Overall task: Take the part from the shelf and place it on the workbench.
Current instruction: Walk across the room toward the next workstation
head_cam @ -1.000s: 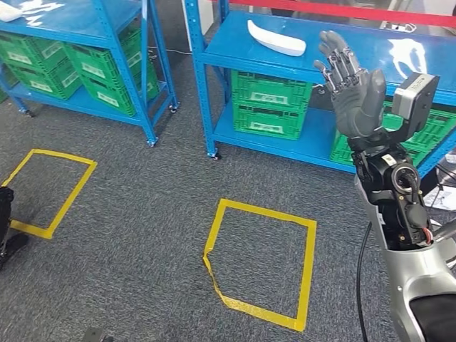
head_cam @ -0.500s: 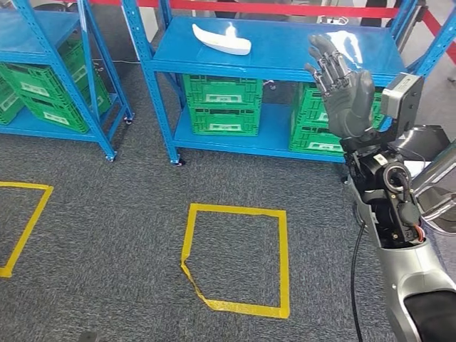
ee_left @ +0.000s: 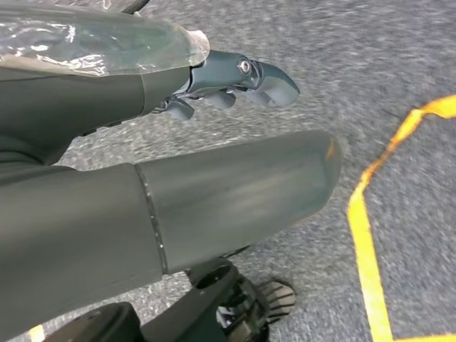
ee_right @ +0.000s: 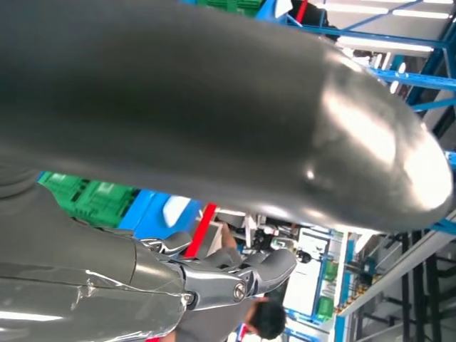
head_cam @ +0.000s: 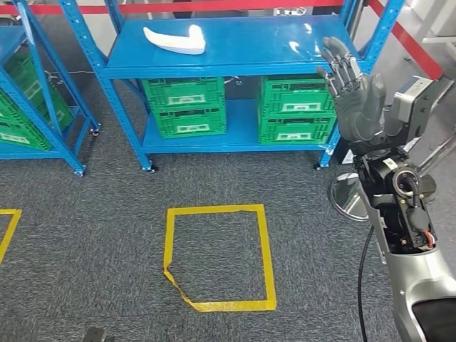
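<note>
Change: camera turned; shelf (head_cam: 236,50) shifted left in head view.
Right hand (head_cam: 352,92): raised, fingers (head_cam: 336,60) spread, holding nothing.
Risk: part (head_cam: 174,40) lay far left of fingers; reaching early could miss it.

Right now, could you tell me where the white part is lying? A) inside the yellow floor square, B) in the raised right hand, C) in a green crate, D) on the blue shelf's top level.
D: the white part lies on the blue shelf, on its top level, above the green crates.
</note>
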Controlling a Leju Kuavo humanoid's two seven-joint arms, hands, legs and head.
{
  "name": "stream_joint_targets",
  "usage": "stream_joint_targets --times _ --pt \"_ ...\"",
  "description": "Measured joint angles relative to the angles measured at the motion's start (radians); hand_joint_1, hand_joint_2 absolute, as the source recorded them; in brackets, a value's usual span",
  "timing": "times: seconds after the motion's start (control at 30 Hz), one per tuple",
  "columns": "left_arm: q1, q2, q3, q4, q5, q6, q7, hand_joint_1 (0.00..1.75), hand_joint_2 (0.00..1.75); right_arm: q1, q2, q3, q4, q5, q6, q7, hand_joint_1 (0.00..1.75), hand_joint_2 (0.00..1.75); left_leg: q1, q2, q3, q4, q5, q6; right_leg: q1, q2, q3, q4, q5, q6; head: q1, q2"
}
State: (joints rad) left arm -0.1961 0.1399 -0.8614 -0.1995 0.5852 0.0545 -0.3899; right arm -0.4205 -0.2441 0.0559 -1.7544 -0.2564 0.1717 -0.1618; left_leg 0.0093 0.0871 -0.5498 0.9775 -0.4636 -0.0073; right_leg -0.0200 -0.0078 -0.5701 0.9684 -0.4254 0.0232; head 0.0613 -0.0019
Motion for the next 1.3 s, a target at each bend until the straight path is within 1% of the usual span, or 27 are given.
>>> stream_joint_targets --times 0.03,0.1,0.13,0.17,0.2,0.23,0.3,0.37,0.43,0.47,0.53,0.57,0.6,0.67,0.7,0.73,0.8,0.87,0.9,0.97,1.0,1.07,1.13,1.17,1.2,1.23,1.3 --pt "-0.001 0.0 0.0 0.0 0.0 0.0 0.0 0.0 0.0 0.0 0.0 0.0 -0.002 0.0 0.0 0.0 0.0 0.0 0.003 -0.025 -0.018 0.043 -0.027 -0.004 -0.002 0.009 0.0 -0.001 0.003 -0.005 -0.004 0.0" --pt "0.0 0.0 0.0 0.0 0.0 0.0 0.0 0.0 0.0 0.001 0.0 0.002 -0.004 0.002 -0.001 0.001 0.0 0.0 0.005 -0.068 -0.083 0.183 -0.097 -0.009 -0.002 0.027 -0.004 -0.002 0.006 -0.013 -0.012 0.0" --pt "0.002 0.0 0.0 0.0 0.0 0.0 0.0 0.0 0.0 0.002 0.0 0.002 -0.004 0.003 -0.002 0.002 0.0 0.0 0.005 -0.076 -0.117 0.249 -0.121 -0.009 -0.001 0.039 -0.005 -0.002 0.007 -0.016 -0.014 0.0" --pt "0.003 0.0 0.0 0.0 0.0 0.0 0.001 0.0 0.0 0.004 0.0 0.002 -0.004 0.004 -0.002 0.002 0.0 0.0 0.005 -0.079 -0.136 0.284 -0.125 -0.007 0.001 0.051 -0.007 -0.002 0.008 -0.017 -0.015 0.0" --pt "0.005 0.0 0.0 0.0 0.0 0.0 0.001 0.0 0.0 0.004 0.0 0.002 -0.004 0.005 -0.003 0.003 0.0 0.0 0.004 -0.082 -0.137 0.278 -0.109 -0.003 0.003 0.064 -0.007 -0.002 0.009 -0.018 -0.015 0.0" --pt "0.005 0.0 0.0 0.0 0.0 0.0 0.001 0.0 0.0 0.005 0.0 0.002 -0.004 0.006 -0.004 0.003 0.0 0.0 0.004 -0.088 -0.117 0.233 -0.077 0.004 0.004 0.078 -0.007 -0.002 0.01 -0.019 -0.016 0.0" --pt "0.004 0.001 0.0 0.0 0.0 0.0 0.001 0.0 0.0 0.005 0.0 0.002 -0.005 0.009 -0.006 0.004 0.0 0.0 0.002 -0.129 -0.048 0.084 -0.007 0.021 0.005 0.102 -0.008 -0.001 0.012 -0.016 -0.017 0.0" --pt "0.002 0.004 0.0 0.0 -0.001 -0.001 0.001 0.0 0.0 0.007 0.0 0.002 -0.006 0.011 -0.008 0.006 0.0 0.0 -0.001 -0.16 -0.007 -0.006 0.021 0.029 0.003 0.124 -0.012 -0.001 0.015 -0.009 -0.016 0.0" --pt "-0.002 0.004 0.0 0.0 -0.002 -0.001 0.002 0.0 0.0 0.01 0.0 0.001 -0.007 0.011 -0.01 0.008 0.0 0.0 -0.004 -0.146 -0.001 -0.022 0.023 0.029 -0.001 0.147 -0.017 -0.006 0.021 0.004 -0.016 0.0" --pt "-0.004 0.003 0.0 0.0 -0.002 -0.001 0.002 0.0 0.0 0.012 0.0 0.0 -0.007 0.012 -0.011 0.009 0.0 0.0 -0.003 -0.134 0.002 -0.029 0.026 0.031 -0.001 0.142 -0.02 -0.006 0.022 0.009 -0.017 0.0" --pt "-0.006 0.001 0.0 0.0 -0.002 -0.001 0.002 0.0 0.0 0.013 -0.002 -0.003 -0.009 0.012 -0.013 0.009 0.0 0.0 0.001 -0.109 0.009 -0.045 0.034 0.039 0.003 0.089 -0.039 0.035 -0.007 0.017 -0.009 0.0" --pt "-0.006 0.0 0.0 0.0 -0.002 -0.001 0.002 0.0 0.0 0.013 -0.002 -0.005 -0.01 0.012 -0.014 0.01 0.0 0.0 0.001 -0.097 0.01 -0.049 0.037 0.041 0.003 0.053 -0.062 0.088 -0.039 0.019 -0.004 0.0" --pt "-0.004 0.0 0.0 0.0 -0.002 -0.001 0.002 0.0 0.0 0.014 -0.003 -0.006 -0.01 0.011 -0.014 0.01 0.0 0.0 0.001 -0.085 0.011 -0.05 0.037 0.043 0.003 0.03 -0.092 0.157 -0.076 0.023 0.001 0.0" --pt "-0.001 -0.001 0.0 0.0 -0.002 -0.001 0.002 0.0 0.0 0.018 -0.003 -0.006 -0.01 0.011 -0.014 0.011 0.0 0.0 0.0 -0.061 0.009 -0.048 0.036 0.043 -0.001 0.017 -0.141 0.271 -0.121 0.03 0.006 0.0" --pt "0.0 -0.002 0.0 0.0 -0.002 -0.001 0.002 0.0 0.0 0.019 -0.003 -0.006 -0.01 0.011 -0.014 0.011 0.0 0.0 0.0 -0.048 0.009 -0.047 0.035 0.043 -0.003 0.015 -0.142 0.28 -0.116 0.033 0.008 0.0" --pt "0.0 -0.003 0.0 0.0 -0.002 -0.001 0.002 0.0 0.0 0.019 -0.003 -0.006 -0.01 0.011 -0.014 0.011 0.0 0.0 0.001 -0.037 0.009 -0.045 0.033 0.041 -0.004 0.011 -0.122 0.249 -0.095 0.035 0.011 0.0" --pt "-0.001 -0.006 0.0 0.0 -0.002 -0.001 0.002 0.0 0.0 0.018 -0.003 -0.006 -0.01 0.011 -0.014 0.011 0.0 0.0 0.003 -0.016 0.009 -0.037 0.026 0.033 -0.006 -0.011 -0.045 0.109 -0.037 0.038 0.015 0.0" --pt "-0.002 -0.005 0.0 0.0 -0.002 -0.001 0.002 0.0 0.0 0.018 -0.003 -0.006 -0.011 0.011 -0.015 0.011 0.0 0.0 0.0 0.0 0.008 -0.027 0.019 0.022 -0.002 -0.034 0.004 0.014 -0.009 0.031 0.017 0.0" --pt "-0.003 -0.005 0.0 0.0 -0.002 -0.001 0.002 0.0 0.0 0.019 -0.003 -0.007 -0.011 0.011 -0.015 0.011 0.0 0.0 -0.003 0.007 0.008 -0.024 0.018 0.017 0.0 -0.036 0.007 0.001 -0.01 0.025 0.015 0.0" --pt "-0.004 -0.005 0.0 0.0 -0.002 -0.001 0.002 0.0 0.0 0.019 -0.003 -0.007 -0.012 0.011 -0.016 0.011 0.0 0.0 -0.005 0.02 0.01 -0.023 0.017 0.008 0.001 -0.018 0.002 0.005 -0.007 0.009 0.007 0.0" --pt "-0.006 -0.006 0.0 0.0 -0.002 -0.001 0.002 0.0 0.0 0.018 -0.003 -0.007 -0.013 0.011 -0.015 0.011 0.0 0.0 -0.003 0.018 0.011 -0.019 0.013 0.003 0.0 -0.01 0.001 0.004 -0.004 0.003 0.003 0.0" --pt "-0.008 -0.006 0.0 0.0 -0.002 -0.001 0.002 0.0 0.0 0.016 -0.003 -0.006 -0.015 0.011 -0.015 0.011 0.0 0.0 0.001 -0.019 -0.012 0.036 -0.026 -0.006 -0.003 0.001 0.0 0.001 0.0 -0.009 -0.005 0.0" --pt "-0.007 -0.006 0.0 0.0 -0.001 -0.001 0.002 0.0 0.0 0.015 -0.003 -0.006 -0.015 0.014 -0.015 0.01 0.0 0.0 0.004 -0.066 -0.076 0.171 -0.095 -0.011 -0.002 0.01 -0.003 0.001 0.003 -0.017 -0.013 0.0" --pt "-0.005 -0.006 0.0 0.0 -0.001 -0.001 0.002 0.0 0.0 0.015 -0.003 -0.005 -0.015 0.015 -0.015 0.01 0.0 0.0 0.004 -0.075 -0.11 0.237 -0.119 -0.011 0.0 0.015 -0.005 0.001 0.004 -0.019 -0.015 0.0" --pt "-0.002 -0.006 0.0 0.0 -0.001 -0.001 0.002 0.0 0.0 0.016 -0.003 -0.005 -0.015 0.017 -0.015 0.01 0.0 0.0 0.003 -0.079 -0.132 0.277 -0.126 -0.009 0.002 0.021 -0.006 0.001 0.005 -0.021 -0.016 0.0" --pt "0.0 -0.006 0.0 0.0 -0.001 -0.001 0.003 0.0 0.0 0.016 -0.003 -0.004 -0.015 0.02 -0.016 0.01 0.0 0.0 0.003 -0.08 -0.134 0.276 -0.113 -0.006 0.005 0.028 -0.007 0.001 0.005 -0.022 -0.017 0.0" --pt "0.003 -0.005 0.0 0.0 -0.001 -0.001 0.003 0.0 0.0 0.016 -0.003 -0.005 -0.015 0.026 -0.018 0.01 0.0 0.0 -0.001 -0.085 -0.083 0.162 -0.043 0.01 0.008 0.038 -0.005 0.001 0.006 -0.022 -0.018 0.0"
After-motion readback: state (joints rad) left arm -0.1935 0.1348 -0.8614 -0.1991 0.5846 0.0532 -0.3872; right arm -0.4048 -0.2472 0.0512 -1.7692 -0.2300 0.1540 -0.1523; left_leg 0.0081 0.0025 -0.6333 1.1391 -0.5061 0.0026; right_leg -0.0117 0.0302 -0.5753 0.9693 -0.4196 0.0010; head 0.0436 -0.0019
